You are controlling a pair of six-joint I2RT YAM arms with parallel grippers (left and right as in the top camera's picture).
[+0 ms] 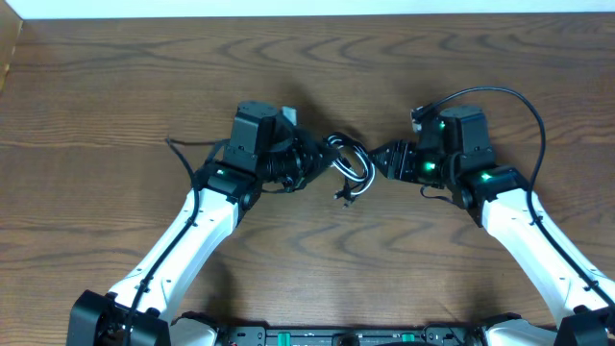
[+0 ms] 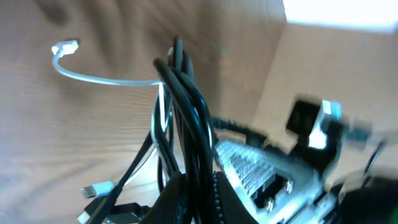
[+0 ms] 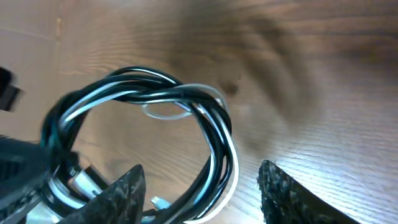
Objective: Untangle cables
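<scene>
- Left gripper (image 1: 306,165) is clamped on the cables (image 1: 351,165), anchoring one side of the bundle
- Right gripper (image 3: 204,177) is partly open, with the loop's near edge between its fingers; best to pinch a single strand, then pull away gently
- Cables: white and black cords twisted into one ring between the grippers over the table (image 1: 115,86), small plugs dangling

Blurred in left wrist view: right gripper, table. Cut off at bottom of right wrist view: loop, right gripper (image 3: 200,169) fingers (image 3: 283,193).
</scene>
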